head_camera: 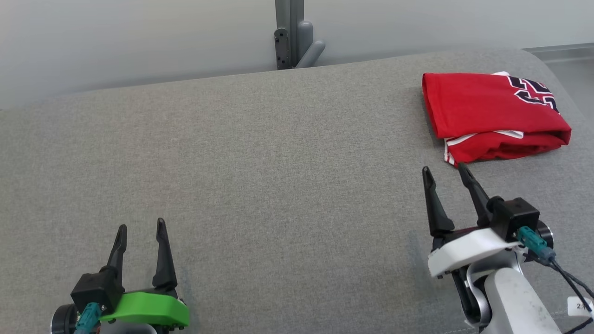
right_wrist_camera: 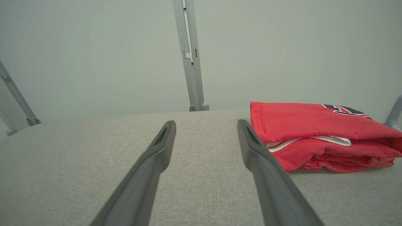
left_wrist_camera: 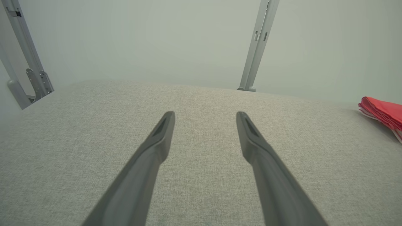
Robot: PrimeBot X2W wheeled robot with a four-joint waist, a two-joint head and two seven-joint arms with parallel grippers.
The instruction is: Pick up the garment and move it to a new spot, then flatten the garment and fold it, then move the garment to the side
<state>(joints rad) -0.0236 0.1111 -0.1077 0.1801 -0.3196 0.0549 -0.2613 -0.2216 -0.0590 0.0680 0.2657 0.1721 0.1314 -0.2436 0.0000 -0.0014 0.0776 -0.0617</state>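
Our left pincer (head_camera: 141,224) has its two dark fingers spread apart, and nothing is between them. It hangs over the grey cloth top (head_camera: 278,162). Our right pincer (head_camera: 444,168) is spread wide too, and it holds nothing.

The red garment (head_camera: 492,111) lies folded on the grey cloth top, just past the tips of the right pincer and a bit to its right side. The tips are clear of the garment's near edge, and neither of them brushes it. From the left pincer, the garment is far off to the right.

The garment has white trim along its edges. It has dark marks with white around them on top, at its far right corner.

Past both pincers, a grey post (head_camera: 290,37) stands behind the far edge of the cloth top, in front of a pale wall.
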